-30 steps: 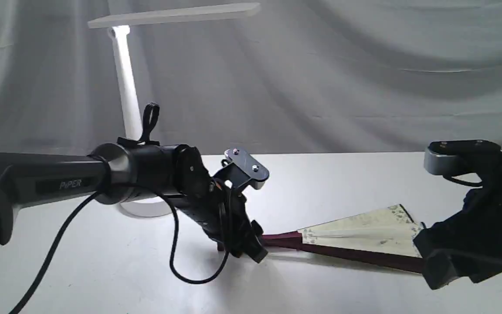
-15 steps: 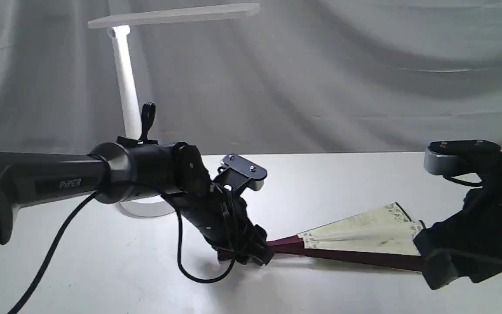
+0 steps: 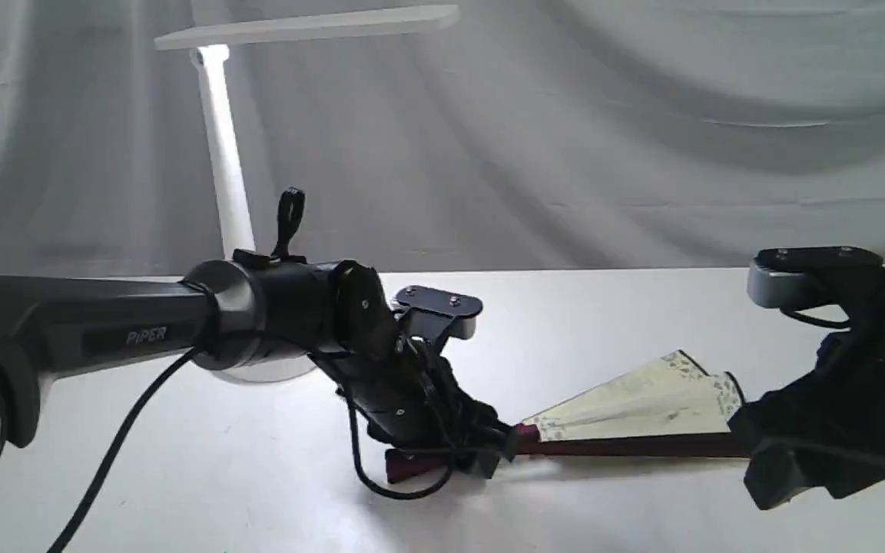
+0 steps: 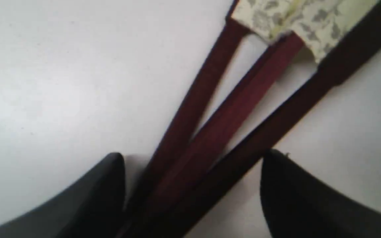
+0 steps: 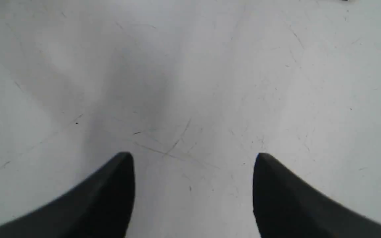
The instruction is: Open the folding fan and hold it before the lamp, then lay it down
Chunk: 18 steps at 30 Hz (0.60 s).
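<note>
- The left gripper (image 4: pixel 192 157) stands spread astride the folding fan (image 3: pixel 642 403) ribs, lower centre; apparently not pinching.
- Close squarely near the pivot.
- The right gripper (image 5: pixel 192 155) gapes, empty.

Low exterior, close left wrist share fan (image 3: pixel 642 403).

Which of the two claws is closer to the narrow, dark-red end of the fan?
Left. The left gripper straddles the folding fan's maroon ribs near that end, jaws open. The right gripper is open over bare table by the fan's wide paper end.
</note>
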Each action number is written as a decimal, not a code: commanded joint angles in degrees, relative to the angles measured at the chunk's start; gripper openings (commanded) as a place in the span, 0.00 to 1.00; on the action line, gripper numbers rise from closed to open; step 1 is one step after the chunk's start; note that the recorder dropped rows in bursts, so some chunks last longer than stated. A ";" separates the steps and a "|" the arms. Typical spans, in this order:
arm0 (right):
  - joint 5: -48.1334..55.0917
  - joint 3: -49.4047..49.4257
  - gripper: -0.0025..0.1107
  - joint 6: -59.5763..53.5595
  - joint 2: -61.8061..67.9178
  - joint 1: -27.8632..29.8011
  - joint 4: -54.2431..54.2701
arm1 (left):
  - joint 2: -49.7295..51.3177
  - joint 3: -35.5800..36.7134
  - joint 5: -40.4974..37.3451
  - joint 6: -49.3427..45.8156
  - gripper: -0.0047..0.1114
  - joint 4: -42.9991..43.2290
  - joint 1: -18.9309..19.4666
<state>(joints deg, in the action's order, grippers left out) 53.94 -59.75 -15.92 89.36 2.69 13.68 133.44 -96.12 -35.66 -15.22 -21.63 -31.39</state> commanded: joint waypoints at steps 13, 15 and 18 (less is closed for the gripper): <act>-0.80 0.30 0.50 0.11 -0.31 0.17 0.41 | -0.01 -0.20 0.79 24.68 0.53 5.25 -0.13; -0.80 0.30 0.50 0.11 -0.31 0.17 0.41 | -0.01 -0.20 1.90 27.73 0.53 5.25 -0.13; -0.77 0.30 0.50 0.11 -0.31 0.17 0.83 | -0.01 -0.20 3.48 35.63 0.53 5.25 -0.13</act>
<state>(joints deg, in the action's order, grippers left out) 53.83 -59.75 -15.92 89.36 2.69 13.82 133.44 -96.12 -33.87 15.28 -16.52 -31.43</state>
